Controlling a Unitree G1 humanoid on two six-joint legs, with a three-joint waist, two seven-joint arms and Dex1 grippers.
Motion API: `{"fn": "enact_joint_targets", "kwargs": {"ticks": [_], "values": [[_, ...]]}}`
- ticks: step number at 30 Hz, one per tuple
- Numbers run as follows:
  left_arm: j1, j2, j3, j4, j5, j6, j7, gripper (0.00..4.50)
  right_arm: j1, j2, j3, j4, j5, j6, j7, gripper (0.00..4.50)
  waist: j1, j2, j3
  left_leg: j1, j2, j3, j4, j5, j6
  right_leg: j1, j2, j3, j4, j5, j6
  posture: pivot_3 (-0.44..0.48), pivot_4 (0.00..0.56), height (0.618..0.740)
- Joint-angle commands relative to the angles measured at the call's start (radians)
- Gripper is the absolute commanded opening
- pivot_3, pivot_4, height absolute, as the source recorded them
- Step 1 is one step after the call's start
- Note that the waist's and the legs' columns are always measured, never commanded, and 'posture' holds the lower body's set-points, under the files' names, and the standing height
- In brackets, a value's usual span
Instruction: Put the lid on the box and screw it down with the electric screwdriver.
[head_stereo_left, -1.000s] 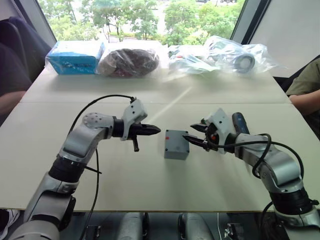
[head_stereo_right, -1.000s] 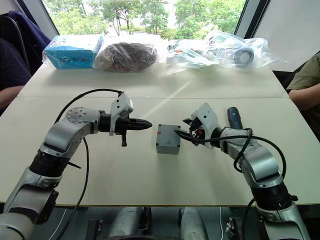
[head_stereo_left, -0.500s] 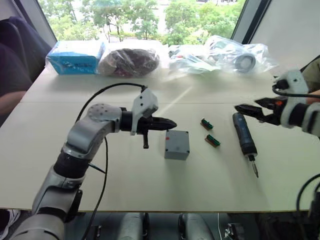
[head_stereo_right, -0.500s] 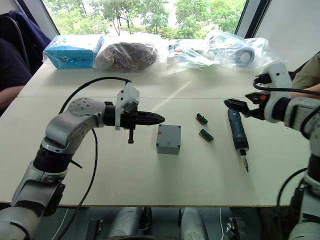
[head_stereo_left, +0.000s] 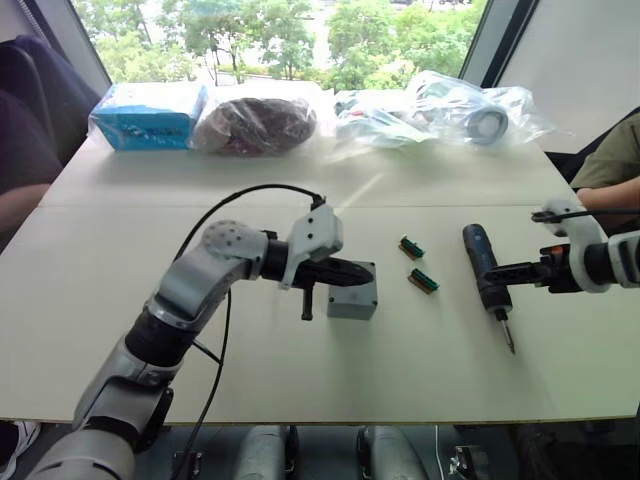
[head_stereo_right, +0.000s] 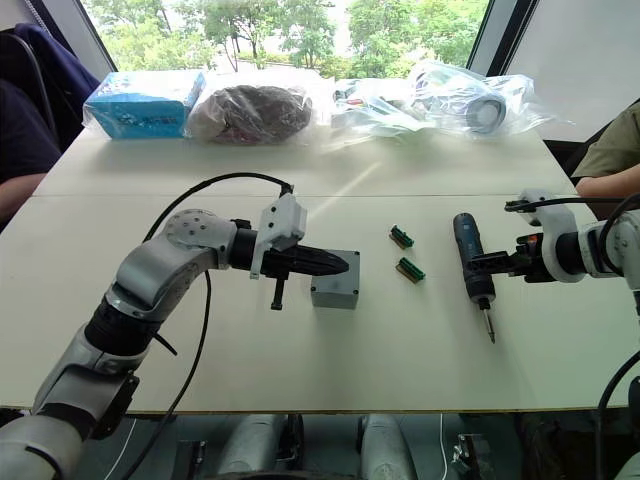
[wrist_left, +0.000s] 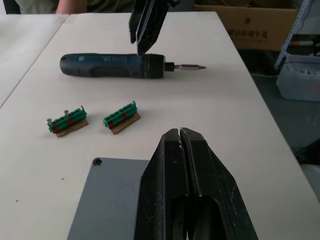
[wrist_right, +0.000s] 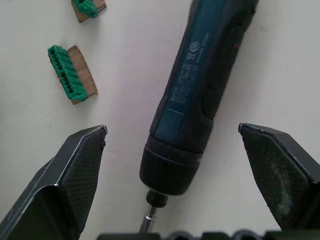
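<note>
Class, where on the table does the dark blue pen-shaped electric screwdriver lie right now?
The dark blue electric screwdriver lies flat on the table's right side, just right of two green connector pieces, with the open right gripper over it.

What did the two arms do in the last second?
The right gripper left the box, swung out, and now straddles the electric screwdriver, fingers open, not yet gripping. The left gripper, shut, advanced over the box. Box, screwdriver and green connectors stayed put.

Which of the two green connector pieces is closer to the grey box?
The nearer-to-robot green-and-brown connector piece, lying closest to the small square grey box. The other green connector sits further back toward the window, further from the box.
</note>
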Motion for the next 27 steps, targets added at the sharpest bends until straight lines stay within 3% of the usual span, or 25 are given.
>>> {"fn": "enact_joint_targets", "kwargs": {"ticks": [1, 7, 16, 19, 25, 27], "values": [[0.005, -0.006, 0.007, -0.062, -0.010, 0.001, 0.016, 0.00, -0.061, -0.012, 0.095, 0.071, -0.071, -0.051, 0.051, 4.43, 0.001, 0.000, 0.000, 0.000, 0.000, 0.000, 0.000, 0.000, 0.000, 0.000, 0.000, 0.000, 0.000, 0.000, 0.000, 0.000, 0.150, 0.740], [0.016, -0.019, 0.004, -0.063, -0.004, 0.000, 0.041, 0.00, -0.147, 0.026, 0.245, 0.199, -0.175, -0.131, 0.142, 4.43, 0.000, 0.000, 0.000, 0.000, 0.000, 0.000, 0.000, 0.000, -0.001, 0.000, 0.000, 0.000, 0.000, 0.000, 0.000, 0.000, 0.150, 0.740], [0.028, -0.031, -0.002, -0.062, 0.008, -0.007, 0.068, 0.00, -0.206, 0.075, 0.366, 0.293, -0.298, -0.230, 0.271, 4.43, 0.000, 0.000, 0.000, 0.000, 0.000, 0.000, 0.000, 0.002, -0.003, 0.000, 0.000, 0.000, 0.000, 0.000, 0.000, 0.000, 0.150, 0.740], [0.027, -0.032, -0.002, -0.069, 0.004, -0.002, 0.075, 0.00, -0.210, 0.078, 0.391, 0.305, -0.330, -0.245, 0.308, 3.83, -0.001, 0.000, 0.000, 0.000, 0.000, 0.000, 0.000, 0.002, -0.003, 0.000, 0.000, 0.000, 0.000, 0.000, 0.000, 0.000, 0.150, 0.740], [0.023, -0.041, 0.001, -0.064, 0.008, -0.007, 0.096, 0.00, -0.192, 0.097, 0.410, 0.310, -0.365, -0.229, 0.363, 1.90, 0.000, 0.000, 0.000, 0.000, 0.000, 0.000, 0.000, 0.002, -0.003, 0.000, 0.000, 0.000, 0.000, 0.000, 0.000, 0.000, 0.150, 0.740], [0.025, -0.037, 0.007, -0.065, 0.006, -0.004, 0.098, 0.00, -0.182, 0.092, 0.388, 0.313, -0.385, -0.265, 0.352, 1.85, 0.001, 0.000, 0.000, 0.000, 0.000, 0.000, 0.000, 0.002, -0.004, 0.000, 0.000, -0.001, 0.000, 0.000, 0.000, 0.000, 0.150, 0.740]]}}
